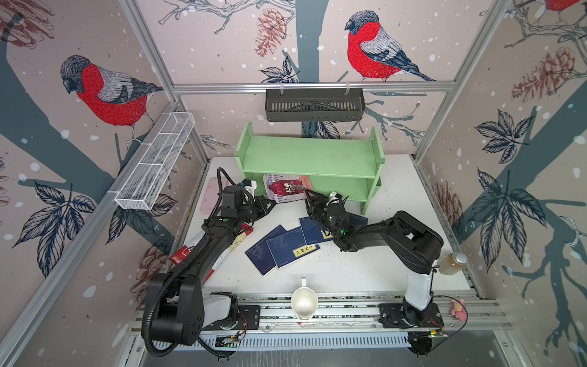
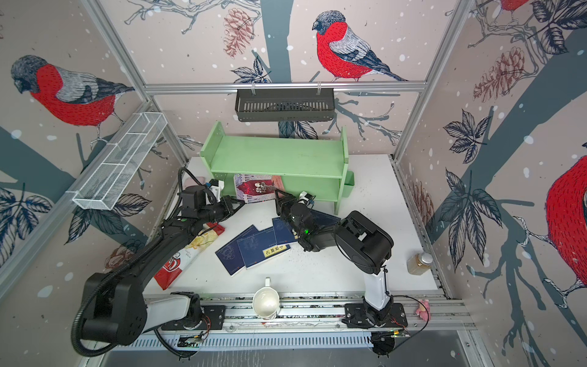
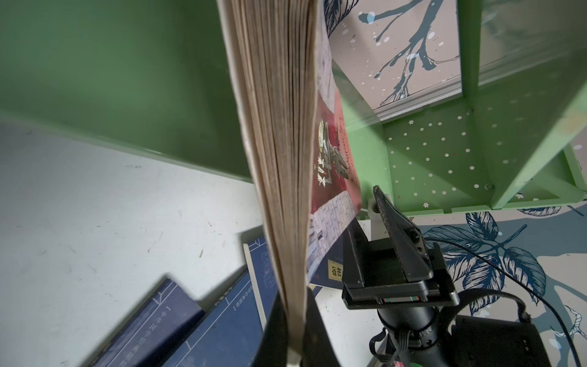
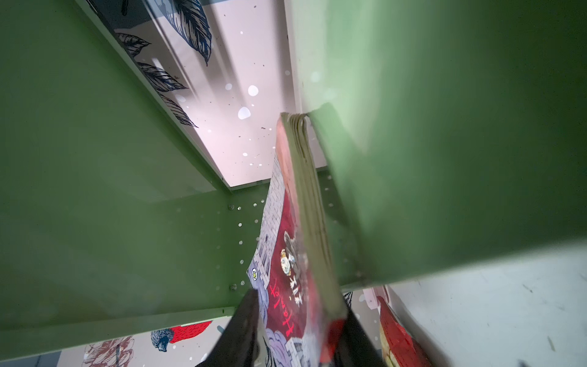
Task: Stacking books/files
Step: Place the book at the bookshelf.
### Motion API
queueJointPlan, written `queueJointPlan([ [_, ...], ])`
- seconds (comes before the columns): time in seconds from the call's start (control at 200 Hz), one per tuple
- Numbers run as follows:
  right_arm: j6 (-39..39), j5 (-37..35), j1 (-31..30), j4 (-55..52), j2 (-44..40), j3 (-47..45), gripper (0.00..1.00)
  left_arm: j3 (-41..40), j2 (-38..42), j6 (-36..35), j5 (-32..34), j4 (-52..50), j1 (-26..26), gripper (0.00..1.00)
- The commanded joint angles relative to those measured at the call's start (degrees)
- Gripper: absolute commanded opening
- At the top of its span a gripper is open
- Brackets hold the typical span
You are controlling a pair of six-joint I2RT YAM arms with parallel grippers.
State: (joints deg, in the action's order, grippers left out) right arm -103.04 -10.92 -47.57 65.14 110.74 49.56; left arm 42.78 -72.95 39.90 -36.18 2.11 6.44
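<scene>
The left gripper (image 1: 270, 203) is clamped tight on the page edge of the pink-and-red illustrated book (image 1: 286, 187), which stands tilted at the mouth of the green shelf's (image 1: 311, 155) lower compartment. The right gripper (image 1: 309, 196) straddles the book's opposite side with its jaws parted, and I cannot tell whether they press the covers. Four navy-blue paperbacks (image 1: 287, 248) lie flat on the white table (image 1: 349, 270) in front of the shelf, some overlapping.

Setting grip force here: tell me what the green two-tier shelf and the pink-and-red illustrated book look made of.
The green two-tier shelf looks like matt painted wood or board: flat planks, screw heads at the joints. The pink-and-red illustrated book is paper: yellowed page block, thin printed cover that curves, apparently a paperback.
</scene>
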Motion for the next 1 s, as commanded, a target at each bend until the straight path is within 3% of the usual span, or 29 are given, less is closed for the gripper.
queueJointPlan([
  [0.0, 0.0, 2.5, -0.5, 2.1, 1.1, 1.8, 0.33, 0.6, -2.0, 0.6, -5.0, 2.8, -1.5, 0.00],
  [0.305, 0.9, 3.3, -0.9, -0.2, 1.8, 3.3, 0.21, 1.2, -1.8, -0.8, -4.0, 2.1, -2.5, 0.00],
  [0.57, 3.7, 5.3, -1.2, -5.0, -1.4, 1.4, 0.44, 3.4, -3.6, -3.5, -1.7, -1.5, -2.6, 0.00],
  [0.715, 12.6, 5.8, -1.1, -15.1, -8.1, 0.9, 0.46, 3.9, -4.5, -4.3, -1.8, -1.3, -2.7, 0.00],
  [0.821, 19.8, 6.9, -1.0, -28.5, -12.3, 3.0, 0.47, 4.6, -5.5, -5.6, -1.4, -1.6, -2.7, 0.00],
  [0.991, 25.1, 11.0, 0.5, -33.1, -14.6, 1.0, 0.43, 5.7, -7.1, -7.1, -0.6, -2.5, -2.8, 0.00],
])
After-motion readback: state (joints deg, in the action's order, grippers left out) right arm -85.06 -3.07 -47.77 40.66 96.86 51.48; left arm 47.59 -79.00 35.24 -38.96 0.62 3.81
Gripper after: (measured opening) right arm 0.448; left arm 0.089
